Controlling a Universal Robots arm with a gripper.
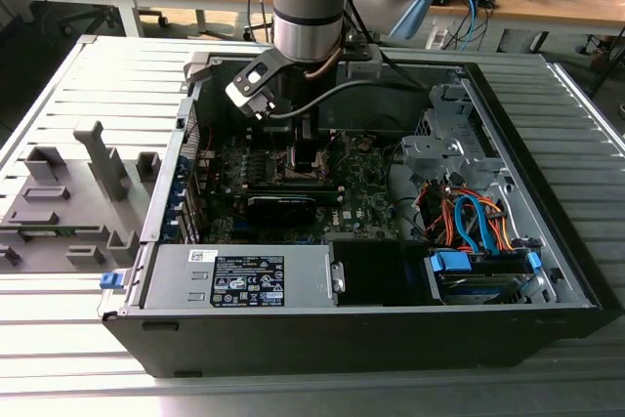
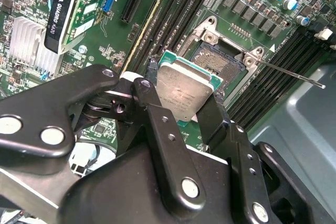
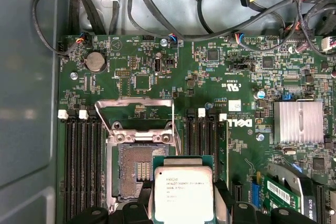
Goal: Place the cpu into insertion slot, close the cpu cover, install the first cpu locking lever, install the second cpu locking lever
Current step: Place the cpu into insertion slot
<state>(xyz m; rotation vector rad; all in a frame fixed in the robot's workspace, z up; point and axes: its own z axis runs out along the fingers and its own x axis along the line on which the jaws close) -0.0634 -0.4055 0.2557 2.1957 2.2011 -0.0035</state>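
Note:
My gripper (image 2: 181,104) is shut on the cpu (image 2: 185,92), a flat square chip with a silver-grey top and green rim, held by two black fingers (image 2: 152,114) on opposite edges. The cpu (image 3: 184,192) hangs just above and partly over the insertion slot (image 3: 134,167), offset to one side. The slot (image 2: 219,60) lies uncovered, its dark pin field showing. The cpu cover (image 3: 137,101) stands raised behind the slot. A thin metal locking lever (image 2: 286,75) sticks out free beside the socket. In the exterior view the gripper (image 1: 306,161) reaches down inside the open computer case.
Memory slots (image 3: 84,166) flank the socket. A graphics card (image 2: 68,3) and a finned heatsink (image 3: 298,121) stand nearby. Cables (image 3: 157,9) run along the board's edge. The power supply (image 1: 239,275) and drive bay (image 1: 479,261) fill the case front. Grey fixtures (image 1: 68,192) sit outside.

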